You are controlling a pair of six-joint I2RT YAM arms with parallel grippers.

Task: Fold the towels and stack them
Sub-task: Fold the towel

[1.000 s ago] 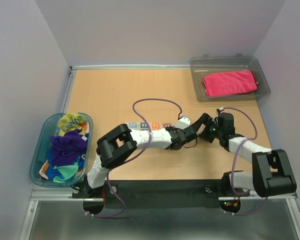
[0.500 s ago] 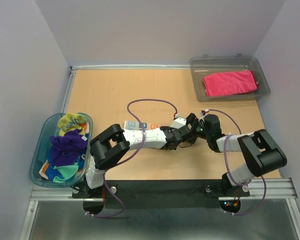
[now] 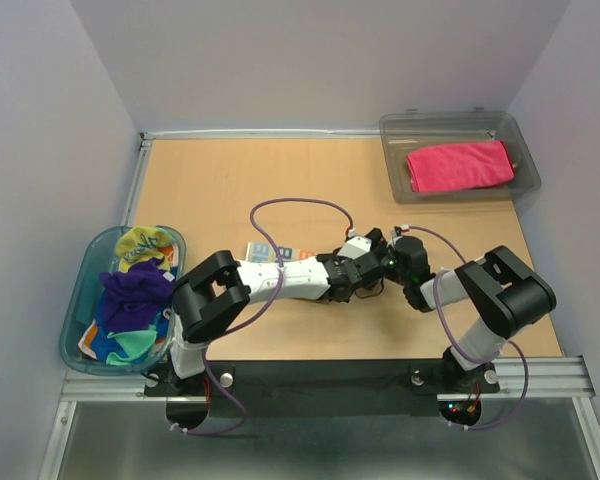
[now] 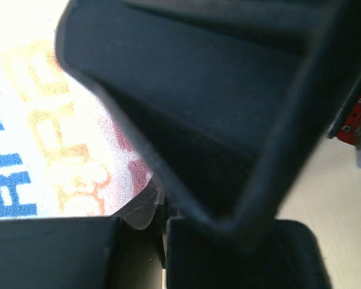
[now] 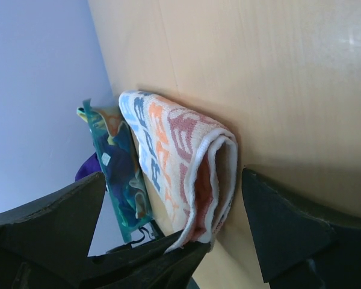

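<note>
Judged mid-frame folded striped blue-orange-pink cloth towel [image 5: 174, 150] limp, best pinched at doubled edge; found right gripper [image 5: 173, 179] spread, left gripper [image 4: 153, 247] clenched.

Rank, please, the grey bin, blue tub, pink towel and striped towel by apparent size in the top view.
grey bin and blue tub: too alike to rank
pink towel
striped towel, mostly covered

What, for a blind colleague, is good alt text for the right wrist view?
A folded striped towel with letters lies on the wooden table between the dark fingers of the open tool. Behind it, a tub of colourful towels stands by a lilac wall.
</note>
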